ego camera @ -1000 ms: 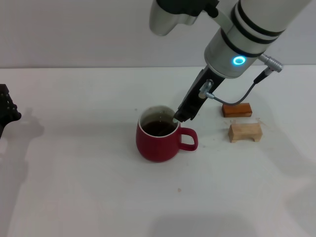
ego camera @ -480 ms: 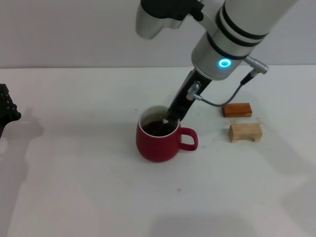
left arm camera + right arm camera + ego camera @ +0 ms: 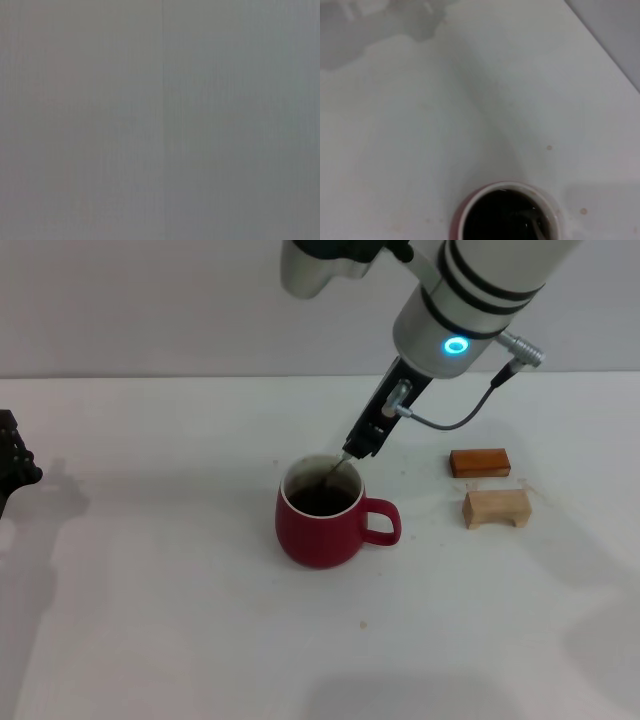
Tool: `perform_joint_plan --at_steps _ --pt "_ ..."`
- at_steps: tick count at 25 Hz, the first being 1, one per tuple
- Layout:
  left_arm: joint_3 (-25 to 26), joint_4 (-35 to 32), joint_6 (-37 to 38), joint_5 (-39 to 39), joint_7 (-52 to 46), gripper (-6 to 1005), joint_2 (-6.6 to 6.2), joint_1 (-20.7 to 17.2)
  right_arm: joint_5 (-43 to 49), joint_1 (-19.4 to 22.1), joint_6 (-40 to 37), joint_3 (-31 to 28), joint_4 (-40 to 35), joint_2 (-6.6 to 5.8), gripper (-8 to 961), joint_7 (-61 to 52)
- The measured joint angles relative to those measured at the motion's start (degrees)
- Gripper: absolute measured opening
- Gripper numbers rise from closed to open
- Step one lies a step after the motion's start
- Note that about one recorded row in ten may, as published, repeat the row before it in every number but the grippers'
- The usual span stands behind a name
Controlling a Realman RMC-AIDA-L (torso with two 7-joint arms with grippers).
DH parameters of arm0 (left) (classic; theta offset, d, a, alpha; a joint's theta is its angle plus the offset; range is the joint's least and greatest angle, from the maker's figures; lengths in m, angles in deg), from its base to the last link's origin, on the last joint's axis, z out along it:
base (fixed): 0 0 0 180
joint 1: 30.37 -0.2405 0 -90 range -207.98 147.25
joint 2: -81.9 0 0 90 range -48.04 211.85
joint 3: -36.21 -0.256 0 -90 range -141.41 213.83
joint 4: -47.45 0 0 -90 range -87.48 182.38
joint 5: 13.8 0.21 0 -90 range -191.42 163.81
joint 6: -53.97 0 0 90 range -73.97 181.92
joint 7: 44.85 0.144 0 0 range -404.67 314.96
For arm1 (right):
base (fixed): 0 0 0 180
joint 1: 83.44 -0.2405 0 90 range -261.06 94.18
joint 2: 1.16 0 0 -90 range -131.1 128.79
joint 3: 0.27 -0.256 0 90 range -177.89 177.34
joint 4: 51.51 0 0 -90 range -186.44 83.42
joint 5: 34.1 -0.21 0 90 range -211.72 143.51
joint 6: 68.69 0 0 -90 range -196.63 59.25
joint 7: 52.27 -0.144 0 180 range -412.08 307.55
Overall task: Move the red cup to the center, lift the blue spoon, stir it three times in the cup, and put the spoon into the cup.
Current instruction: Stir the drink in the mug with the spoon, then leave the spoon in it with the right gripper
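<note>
White table (image 3: 180, 620) carried everything; red cup (image 3: 320, 515) was the landmark, standing about mid-table with its handle toward the robot's right and dark liquid inside. That reads as the centring step done.

Right arm reached in from above and to the cup's right, right gripper (image 3: 362, 445) just above the cup's far-right rim, angled down toward the opening. Steep angle makes sense: keeps the wrist clear of the rim while the spoon tip works in the liquid.

Left gripper (image 3: 12, 465) parked far left of the cup at the table edge, idle; can't tell its finger state. Left wrist view showed only flat grey.

Wooden block (image 3: 496, 508) and orange-brown block (image 3: 480, 462) sat right of the cup, well apart from it, orange one farther back. Out of the stir path.

Blue spoon (image 3: 335, 472): thin shaft ran from the gripper tip down into the cup, bowl end in the liquid (image 3: 535, 222). Fingers looked narrow, pinching the top of the spoon. Judgement: mid-stir, spoon not yet released.
</note>
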Motion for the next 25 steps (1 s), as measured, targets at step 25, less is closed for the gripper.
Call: perform_joint_plan --at_steps 25 --pt "0.6 0.0 -0.2 0.0 0.2 2 -0.09 0.5 -3.8 -1.4 3.1 1.0 1.5 0.38 158 0.5"
